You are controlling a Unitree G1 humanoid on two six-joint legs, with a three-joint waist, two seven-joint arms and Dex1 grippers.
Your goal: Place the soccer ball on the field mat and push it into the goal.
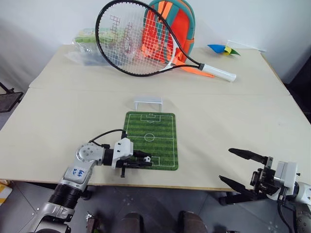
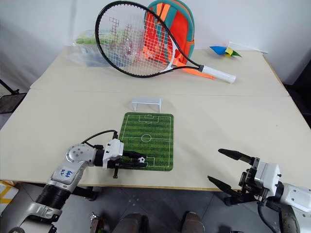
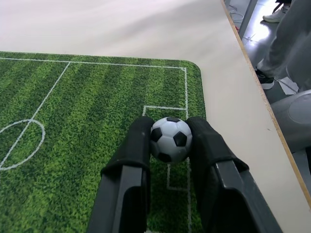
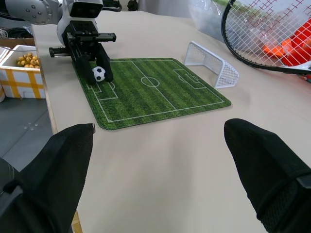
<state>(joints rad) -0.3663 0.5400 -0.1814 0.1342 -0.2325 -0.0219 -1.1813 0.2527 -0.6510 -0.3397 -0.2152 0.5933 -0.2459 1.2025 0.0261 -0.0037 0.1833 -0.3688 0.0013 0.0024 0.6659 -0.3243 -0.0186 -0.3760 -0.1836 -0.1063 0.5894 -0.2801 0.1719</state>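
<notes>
left gripper (image 3: 170, 141) grasps soccer ball (image 3: 170, 139) over near end of field mat (image 1: 150, 138) | goal (image 1: 148, 103) straight beyond far end | right gripper (image 1: 241, 166) spread wide, empty, farther away

We are seeing the left arm (image 1: 77, 177) showing a silver-grey metal shell with a round joint cap, a ribbed black sleeve lower down, and a white label bearing blue handwriting. A black cable (image 1: 104, 134) is looping from it to a white wrist block. The left gripper (image 3: 167, 167) is showing two matte black fingers (image 3: 131, 160). The right gripper (image 1: 241, 170) is wearing the same white block with black pointed fingers.
</notes>
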